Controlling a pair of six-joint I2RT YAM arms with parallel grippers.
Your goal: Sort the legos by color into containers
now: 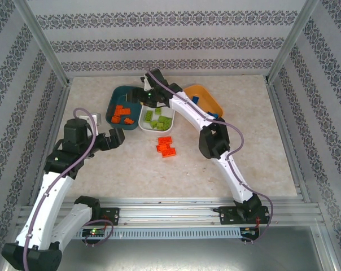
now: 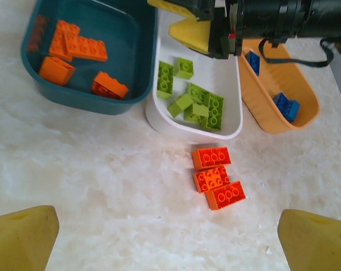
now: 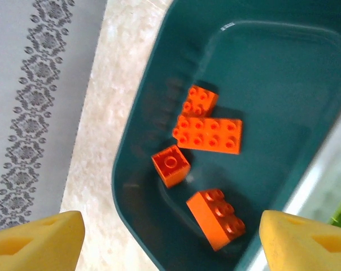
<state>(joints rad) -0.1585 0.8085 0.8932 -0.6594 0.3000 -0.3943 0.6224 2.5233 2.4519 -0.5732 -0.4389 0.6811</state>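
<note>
The left gripper (image 2: pixel 170 240) is hovering wide and empty, with three orange-red bricks (image 2: pixel 218 178) lying on the worktop (image 2: pixel 91 169) at its 1 o'clock (all touching). The right gripper (image 3: pixel 170 237), likewise spread and empty, is hanging over the dark teal tray (image 3: pixel 283 84). Closing on one brick risks dragging its neighbours.

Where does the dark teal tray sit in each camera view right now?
Top external: the dark teal tray is upper centre-left, directly left of the white tray.
Left wrist: it takes the upper left corner.
Right wrist: it runs from the centre to the right edge.
Shared landmark: the orange bricks lying inside it.
</note>
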